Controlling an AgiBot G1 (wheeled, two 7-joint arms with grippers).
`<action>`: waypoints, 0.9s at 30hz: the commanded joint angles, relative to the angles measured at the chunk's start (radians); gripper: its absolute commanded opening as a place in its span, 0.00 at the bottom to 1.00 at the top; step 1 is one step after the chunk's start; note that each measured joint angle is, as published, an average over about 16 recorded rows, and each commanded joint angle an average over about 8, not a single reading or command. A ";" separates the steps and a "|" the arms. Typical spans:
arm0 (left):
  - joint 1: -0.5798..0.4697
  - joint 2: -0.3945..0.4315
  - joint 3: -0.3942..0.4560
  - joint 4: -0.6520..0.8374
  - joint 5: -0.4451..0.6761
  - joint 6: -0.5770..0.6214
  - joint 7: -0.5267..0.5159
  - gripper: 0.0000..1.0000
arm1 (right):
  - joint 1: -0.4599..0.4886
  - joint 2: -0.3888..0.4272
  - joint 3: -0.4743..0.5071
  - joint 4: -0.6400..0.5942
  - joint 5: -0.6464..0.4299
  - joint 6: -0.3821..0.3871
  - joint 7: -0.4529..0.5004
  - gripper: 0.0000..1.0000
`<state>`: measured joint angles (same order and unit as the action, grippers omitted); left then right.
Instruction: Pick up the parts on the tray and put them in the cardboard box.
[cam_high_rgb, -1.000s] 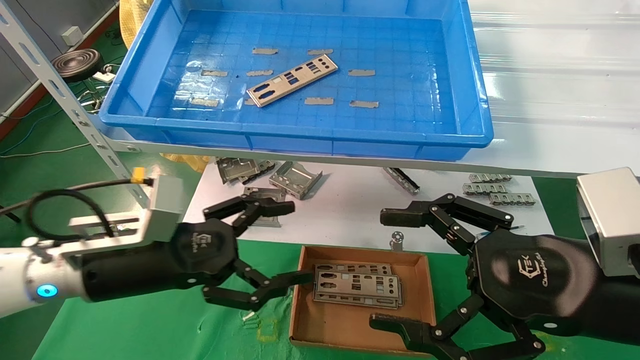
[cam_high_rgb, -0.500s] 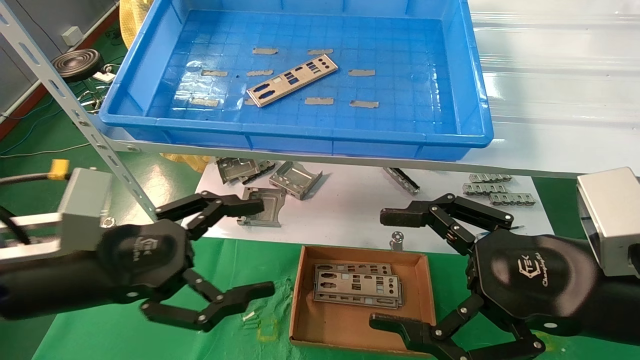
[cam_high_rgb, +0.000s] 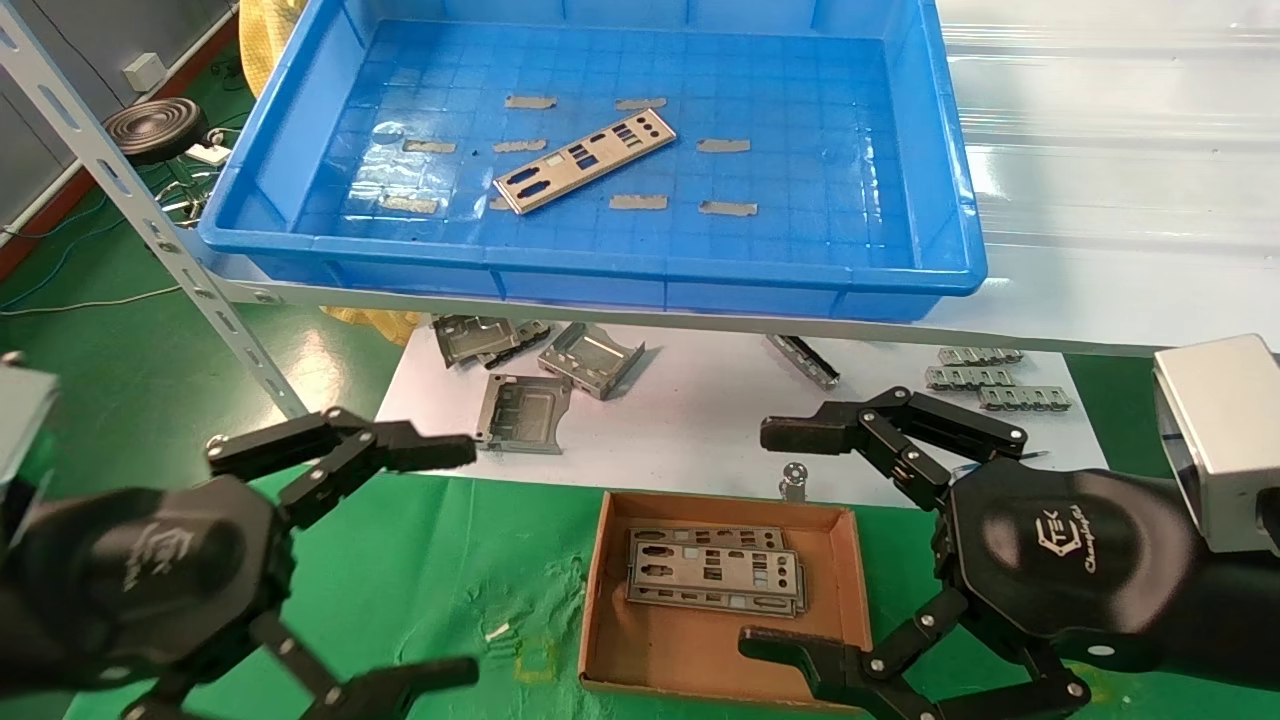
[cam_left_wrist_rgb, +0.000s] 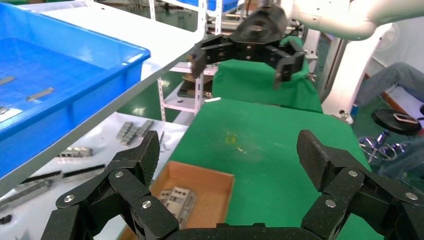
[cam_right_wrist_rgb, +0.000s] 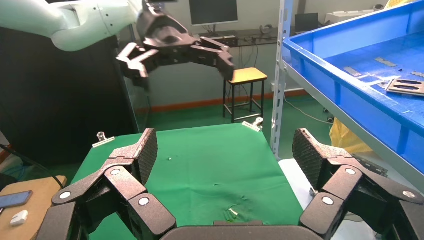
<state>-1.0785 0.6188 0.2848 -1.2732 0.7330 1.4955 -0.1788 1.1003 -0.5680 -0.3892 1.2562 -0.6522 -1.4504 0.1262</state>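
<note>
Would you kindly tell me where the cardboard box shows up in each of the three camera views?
Head view: the cardboard box sits low and centre on the green cloth, metal plates inside.
Left wrist view: the box lies low, between the open left gripper's fingers.
Right wrist view: not in it.
Shared landmark: the blue tray.
</note>
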 joint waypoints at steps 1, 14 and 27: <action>0.009 -0.018 -0.012 -0.027 -0.007 0.001 -0.015 1.00 | 0.000 0.000 0.000 0.000 0.000 0.000 0.000 1.00; 0.010 -0.017 -0.012 -0.025 -0.008 0.002 -0.013 1.00 | 0.000 0.000 0.000 0.000 0.000 0.000 0.000 1.00; 0.006 -0.011 -0.007 -0.015 -0.004 0.001 -0.010 1.00 | 0.000 0.000 0.000 0.000 0.000 0.000 0.000 1.00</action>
<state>-1.0725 0.6081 0.2772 -1.2888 0.7284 1.4962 -0.1892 1.1001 -0.5680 -0.3892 1.2561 -0.6520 -1.4502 0.1262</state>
